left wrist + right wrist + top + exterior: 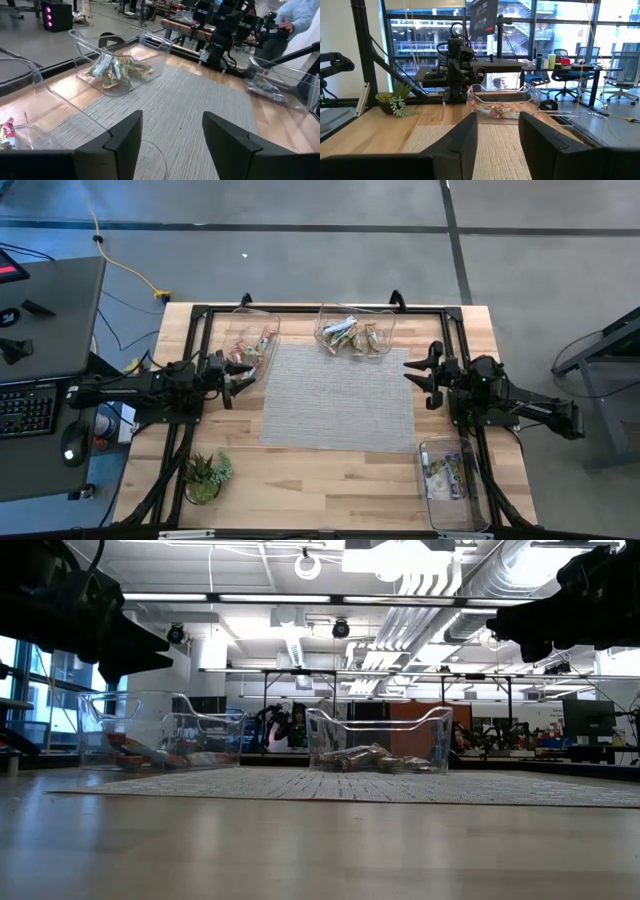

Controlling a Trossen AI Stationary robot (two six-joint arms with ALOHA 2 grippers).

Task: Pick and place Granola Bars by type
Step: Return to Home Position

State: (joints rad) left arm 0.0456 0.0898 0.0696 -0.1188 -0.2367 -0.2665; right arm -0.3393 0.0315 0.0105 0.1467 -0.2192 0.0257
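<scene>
I have both arms reaching toward each other from opposite sides of the wooden surface (330, 480), with the grey mat (335, 395) between them. My left pincer (243, 376) hangs released just beside the mat's left edge, with nothing between its fingers. The right pincer (412, 372) is likewise released and empty at the mat's right edge. Every one of the Granola Bars (352, 337) I can find lies inside a clear bin. Reddish ones sit in the left bin (270, 315), right next to my left pincer. A green-tan and silver heap fills the middle bin (390, 315) at the mat's far edge. Bluish ones lie in the right bin (445, 515), beside the right arm. A small potted plant (207, 473) stands near the surface's left edge, well apart from the bins.
</scene>
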